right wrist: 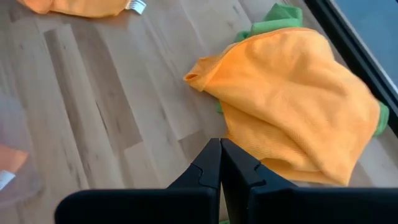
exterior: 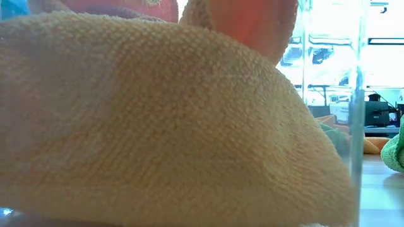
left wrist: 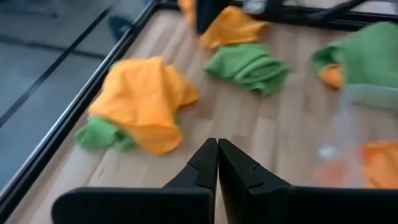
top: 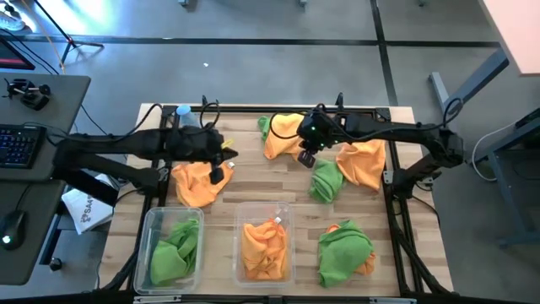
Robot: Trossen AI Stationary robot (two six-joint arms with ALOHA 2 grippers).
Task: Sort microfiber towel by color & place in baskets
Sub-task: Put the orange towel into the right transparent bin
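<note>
The sorting looks partly done. On the near side of the counter (top: 422,245) two clear baskets sit side by side: the left basket (top: 150,253) holds green towels (top: 175,249), and the basket next to it (top: 240,262) holds orange towels (top: 264,249).

Several cloths are still loose on the counter. An orange towel (top: 197,183) lies just beyond the left basket. An orange one (top: 283,135) with green at its edge lies at the far middle. A green towel (top: 326,181) sits near the centre, just beside another orange towel (top: 364,163) to its right. At the near right a green towel (top: 344,251) lies heaped on a bit of orange. By my reading, at least five cloths still need sorting.

The left end effector (top: 226,165) is above the counter by the loose orange towel on the left. Its wrist view shows its fingers (left wrist: 205,171) pressed together with nothing between them. The right end effector (top: 308,156) hangs between the far orange towel and the central green one, fingers (right wrist: 208,168) likewise together and empty.
</note>
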